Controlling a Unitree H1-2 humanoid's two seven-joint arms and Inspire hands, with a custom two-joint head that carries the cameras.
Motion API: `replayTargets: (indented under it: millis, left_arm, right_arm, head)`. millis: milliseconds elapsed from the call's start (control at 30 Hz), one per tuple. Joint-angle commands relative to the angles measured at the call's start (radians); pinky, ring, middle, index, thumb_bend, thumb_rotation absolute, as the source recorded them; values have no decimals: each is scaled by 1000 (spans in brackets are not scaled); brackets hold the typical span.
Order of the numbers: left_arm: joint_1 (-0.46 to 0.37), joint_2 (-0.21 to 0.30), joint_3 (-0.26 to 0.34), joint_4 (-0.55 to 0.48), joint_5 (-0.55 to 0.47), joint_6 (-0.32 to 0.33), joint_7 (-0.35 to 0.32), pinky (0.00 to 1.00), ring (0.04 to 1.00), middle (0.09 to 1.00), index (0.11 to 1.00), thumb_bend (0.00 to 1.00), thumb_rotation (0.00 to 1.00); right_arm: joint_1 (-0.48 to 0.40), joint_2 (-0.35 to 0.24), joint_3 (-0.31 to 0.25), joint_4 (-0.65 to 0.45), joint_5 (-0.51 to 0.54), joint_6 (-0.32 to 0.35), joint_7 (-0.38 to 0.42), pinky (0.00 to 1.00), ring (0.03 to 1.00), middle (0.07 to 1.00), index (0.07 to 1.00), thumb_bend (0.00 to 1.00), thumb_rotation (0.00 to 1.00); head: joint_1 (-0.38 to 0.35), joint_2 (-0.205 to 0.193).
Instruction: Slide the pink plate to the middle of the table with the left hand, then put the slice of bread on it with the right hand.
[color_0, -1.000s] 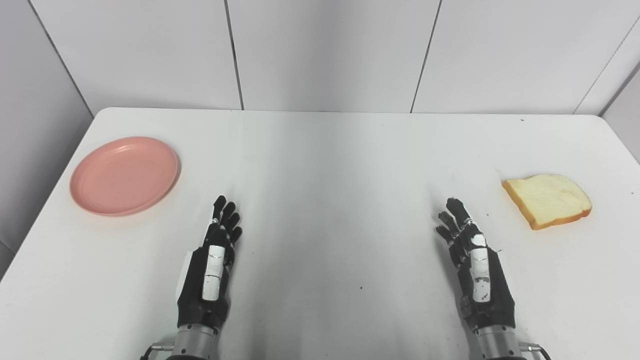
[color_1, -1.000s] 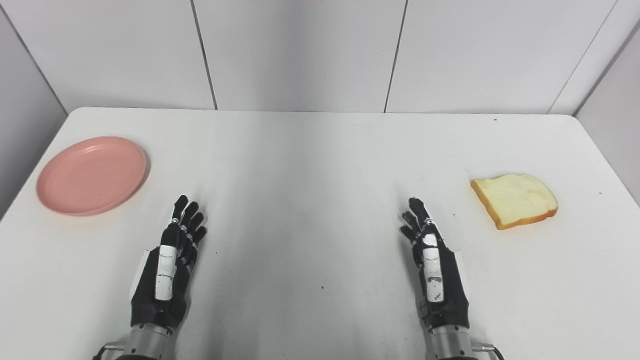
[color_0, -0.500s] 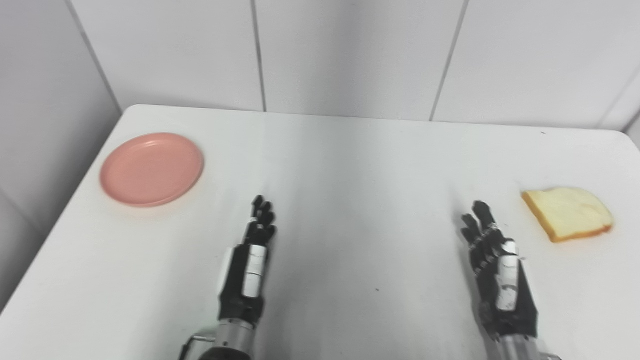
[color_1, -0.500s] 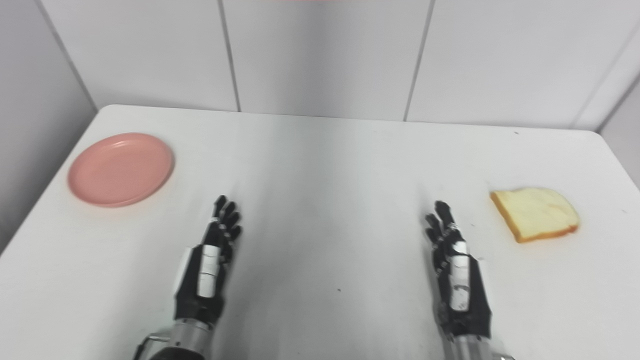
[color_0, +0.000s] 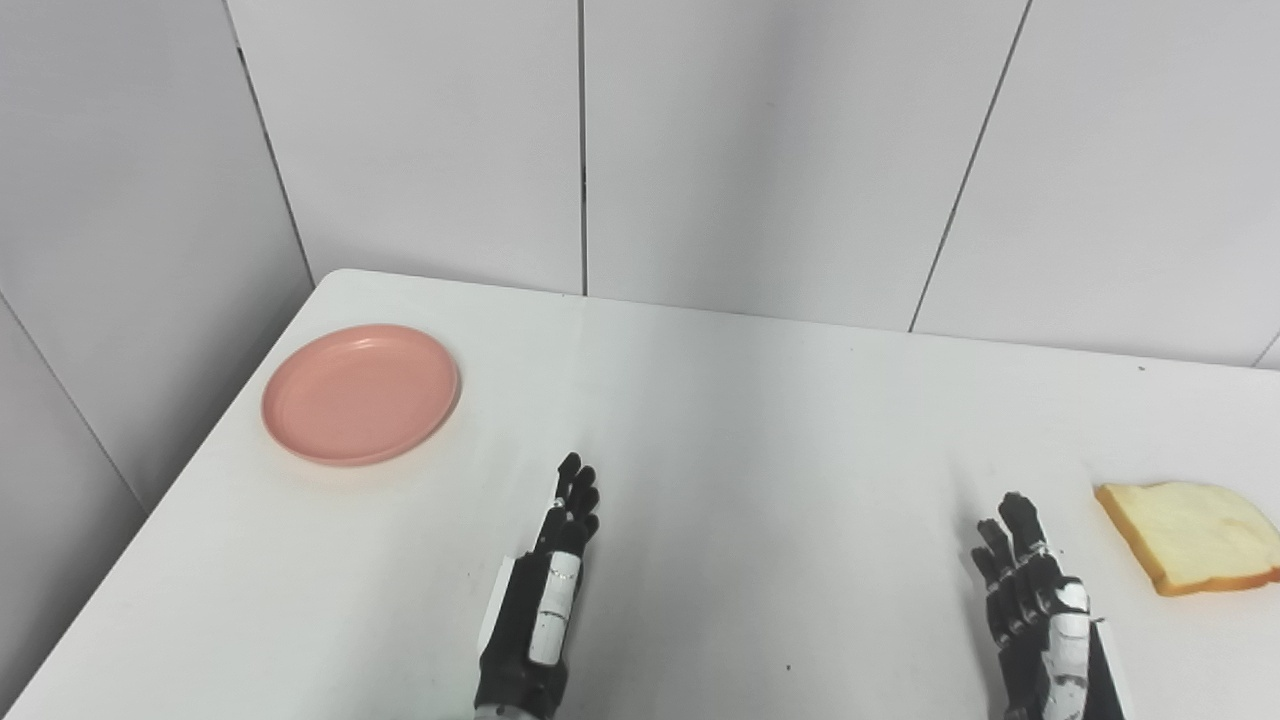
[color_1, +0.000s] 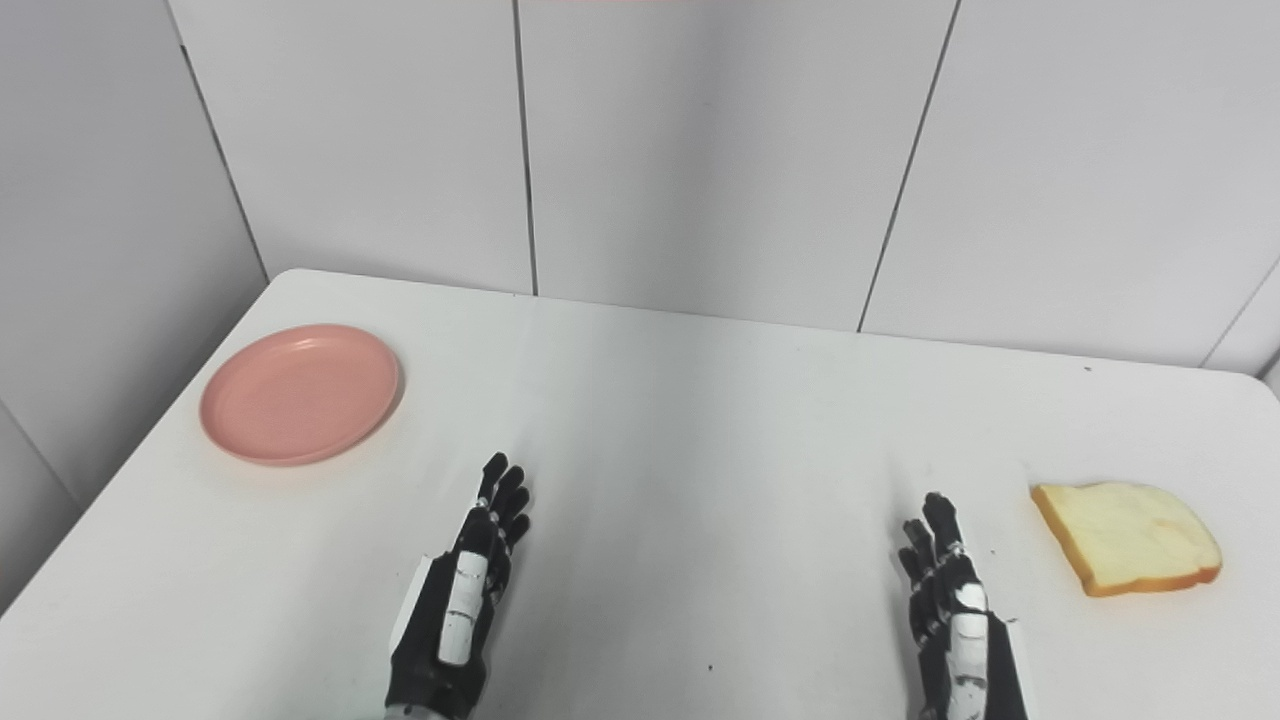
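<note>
Your left robot hand holds nothing, fingers stretched flat above the counter, and the plate sits well apart at about ten o'clock from it. Reach there, hook the far rim and drag it low and steadily toward the centre. Your right robot hand waits empty, fingers extended, with the bread near at two o'clock.

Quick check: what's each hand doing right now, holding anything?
Left hand: open, holding nothing, short of the plate.
Right hand: open, holding nothing, beside the bread without touching it.
</note>
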Motion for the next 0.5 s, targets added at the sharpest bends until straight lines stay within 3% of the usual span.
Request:
replayTargets:
  millis: [0,200,467]
  left_arm:
    - [12,-6,4,37,-13,-31,-7,1000,1000,1000,1000,730,975]
    - [7,0,11,61,-13,-51,-9,1000,1000,1000,1000,743,979]
    - [6,1,15,71,-16,-59,-10,1000,1000,1000,1000,762,973]
  right_arm:
    - [36,-34,-14,123,-14,-35,8,1000,985,1000,947,834,1000]
    - [31,-28,-10,142,-20,-46,3,1000,981,991,939,839,1000]
    - [28,-23,-10,150,-23,-52,-1,1000,978,993,941,831,1000]
  head:
    - [-1,-1]
    - [-14,-27]
    - [-20,-33]
